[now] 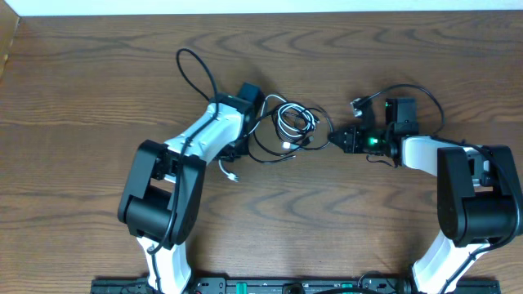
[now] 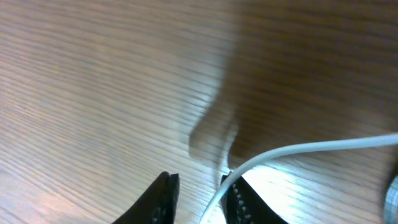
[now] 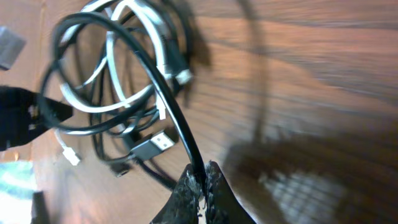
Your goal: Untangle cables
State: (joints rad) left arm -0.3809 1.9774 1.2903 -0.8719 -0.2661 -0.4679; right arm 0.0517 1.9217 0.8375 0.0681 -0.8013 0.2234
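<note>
right arm [image 1: 425,151] doubles back from its base, forearm running left, right gripper [image 3: 202,186] clenched on a black cable [image 3: 168,106] that arcs away into the bundle [image 1: 290,124] mid-table, just past the tips. left arm [image 1: 200,135] stretches up-right to the bundle's left edge, left gripper [image 2: 199,182] low over the table [image 1: 368,220]. Its jaws are apart, a white cable [image 2: 311,148] running through the gap against one finger, not pinched.

Brown wood-grain table [image 1: 343,212], white strip [image 1: 261,6] beyond its far edge, possibly a wall, paler wood [image 1: 6,45] at the far-left corner.
</note>
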